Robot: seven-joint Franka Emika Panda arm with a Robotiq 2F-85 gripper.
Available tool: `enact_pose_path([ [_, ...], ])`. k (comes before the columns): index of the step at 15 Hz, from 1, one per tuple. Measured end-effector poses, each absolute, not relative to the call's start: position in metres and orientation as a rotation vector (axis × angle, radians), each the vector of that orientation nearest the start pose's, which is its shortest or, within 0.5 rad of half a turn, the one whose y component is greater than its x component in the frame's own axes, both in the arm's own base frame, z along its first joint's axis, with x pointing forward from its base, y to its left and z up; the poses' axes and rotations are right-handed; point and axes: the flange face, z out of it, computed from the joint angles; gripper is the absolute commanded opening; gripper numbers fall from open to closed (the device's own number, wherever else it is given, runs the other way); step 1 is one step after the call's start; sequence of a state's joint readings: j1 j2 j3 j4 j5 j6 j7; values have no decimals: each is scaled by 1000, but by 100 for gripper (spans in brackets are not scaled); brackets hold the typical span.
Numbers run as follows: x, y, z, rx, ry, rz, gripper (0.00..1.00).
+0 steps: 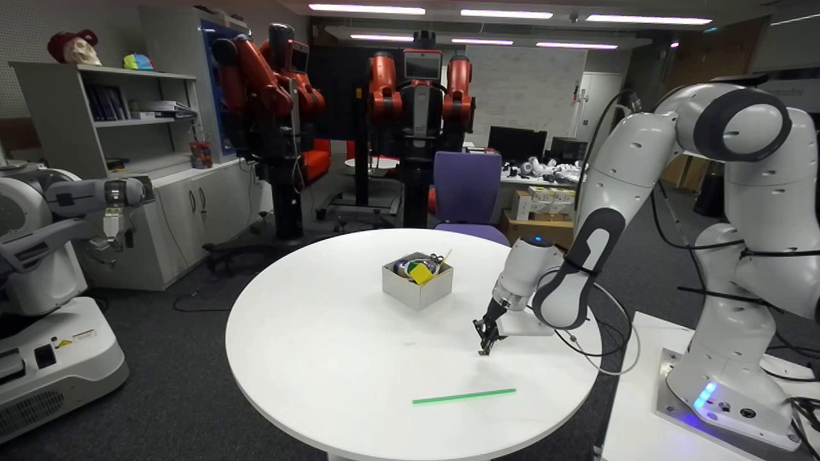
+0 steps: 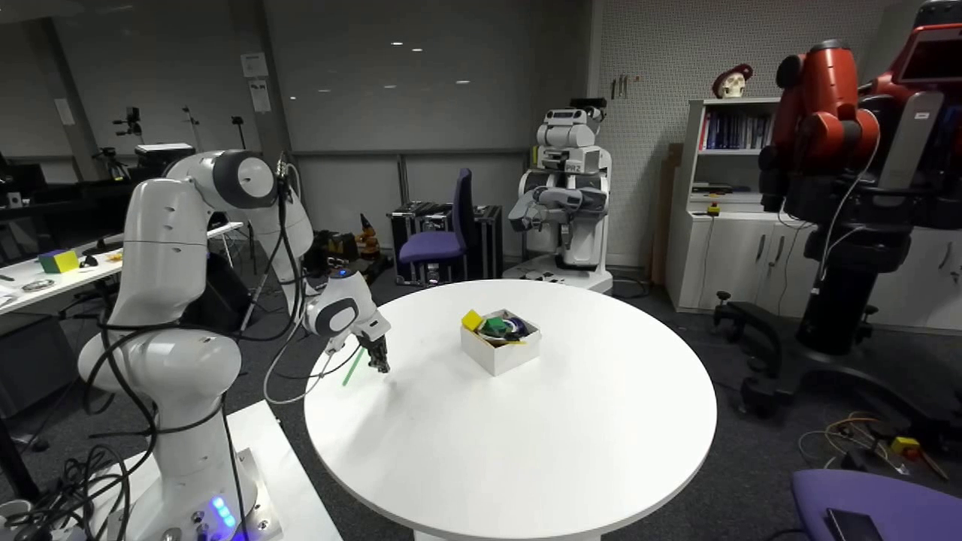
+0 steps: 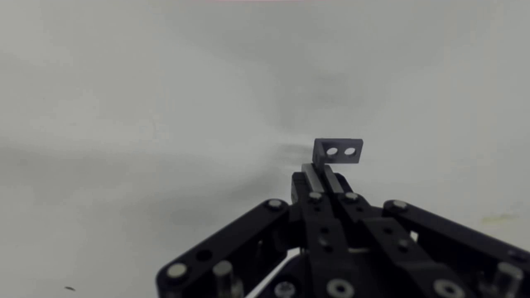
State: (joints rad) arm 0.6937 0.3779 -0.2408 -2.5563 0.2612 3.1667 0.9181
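In an exterior view, the label "PR2" point(image 2: 573, 169) marks the background white-and-grey robot point(image 2: 567, 197).

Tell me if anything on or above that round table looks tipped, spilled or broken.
Nothing looks spilled or broken. In the white box, though, the yellow block sits tilted and a thin yellow stick pokes out past the rim, so it looks jumbled. The dark bracket held by the pincer shows no visible damage.

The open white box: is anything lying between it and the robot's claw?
Nothing that shows: only bare white tabletop lies between the box and the gripper, in both exterior views.
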Motion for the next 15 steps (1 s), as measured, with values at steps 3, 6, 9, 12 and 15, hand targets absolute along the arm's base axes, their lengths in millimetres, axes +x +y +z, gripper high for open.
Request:
enact_pose_path([
  [3, 447, 161, 180, -2762, 1105, -407, 1],
  [6, 469, 140, 201, -2700, 1175, -482, 1],
  [9, 492, 123, 221, -2645, 1234, -566, 1],
  [12, 515, 108, 244, -2589, 1286, -654, 1],
  [15, 540, 93, 271, -2546, 1324, -747, 1],
])
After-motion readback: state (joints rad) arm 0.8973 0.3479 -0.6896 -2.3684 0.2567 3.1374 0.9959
